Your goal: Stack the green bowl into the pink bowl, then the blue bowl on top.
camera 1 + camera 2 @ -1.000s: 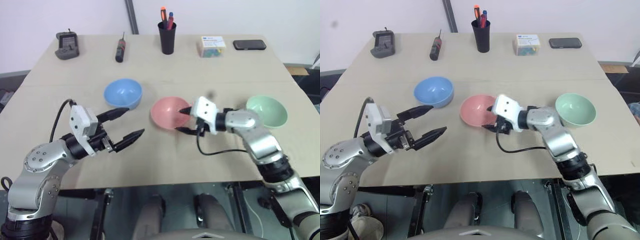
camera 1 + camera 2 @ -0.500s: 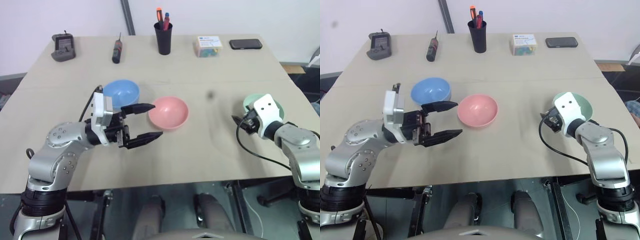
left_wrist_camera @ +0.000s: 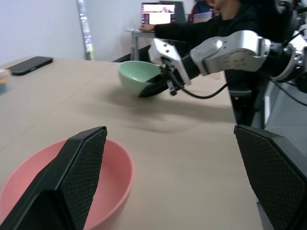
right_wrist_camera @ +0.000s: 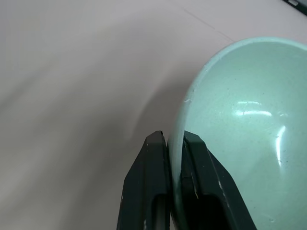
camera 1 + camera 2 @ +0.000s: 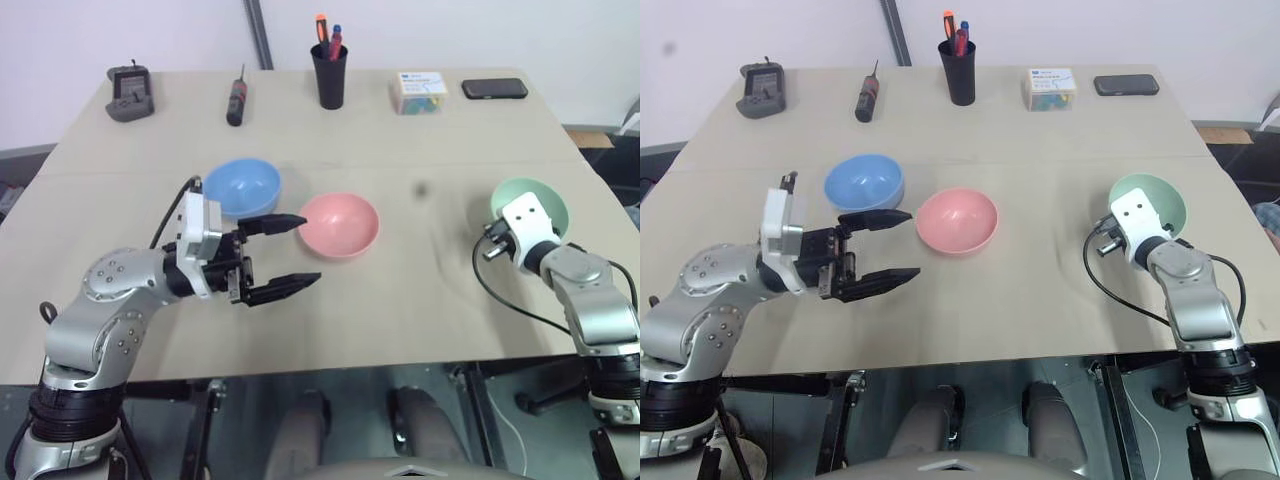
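1. Left pincer [image 5: 285,253], fingers wide apart, hovers at 8 o'clock of the pink bowl [image 5: 340,224].
2. Right pincer [image 4: 175,158] clamps the green bowl [image 5: 536,203] rim, at 3 o'clock on the desk [image 5: 420,290].
3. Blue bowl [image 5: 243,186] sits at 10 o'clock of the pink.

1. Table [image 5: 400,310]: bears three bowls in a loose row across its middle.
2. Blue bowl [image 5: 243,187]: leftmost.
3. Pink bowl [image 5: 340,224]: centre, just right of it, slightly nearer.
4. Green bowl [image 5: 530,203]: far right, well apart, possibly tilted.
5. Pen cup [image 5: 334,76]: back edge, behind the pink bowl.
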